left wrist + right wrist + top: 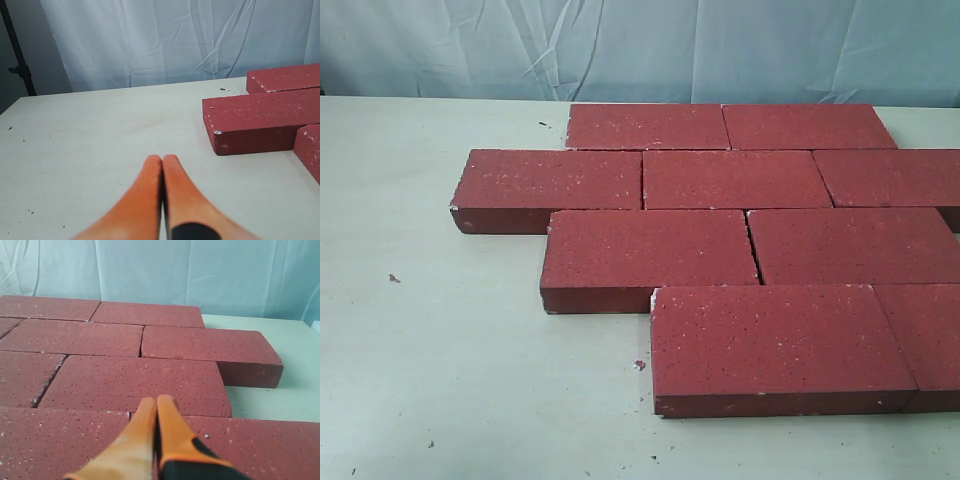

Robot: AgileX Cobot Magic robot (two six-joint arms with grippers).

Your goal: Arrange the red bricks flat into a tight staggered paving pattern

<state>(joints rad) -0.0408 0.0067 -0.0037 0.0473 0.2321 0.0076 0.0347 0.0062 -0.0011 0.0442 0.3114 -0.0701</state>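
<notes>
- Pale table [470,380], with a wrinkled light cloth [620,50] hanging behind it.
- Red bricks [730,180] lie flat on the right part of the table in four staggered rows, edges touching; only thin seams show between them.
- Left gripper [162,159]: orange jaws pressed together, holding nothing, above bare table beside the brick ends.
- Right gripper [157,400]: jaws pressed together, holding nothing, above the brick surface.
- Small red crumb [394,278] on the table, left of the bricks.
</notes>
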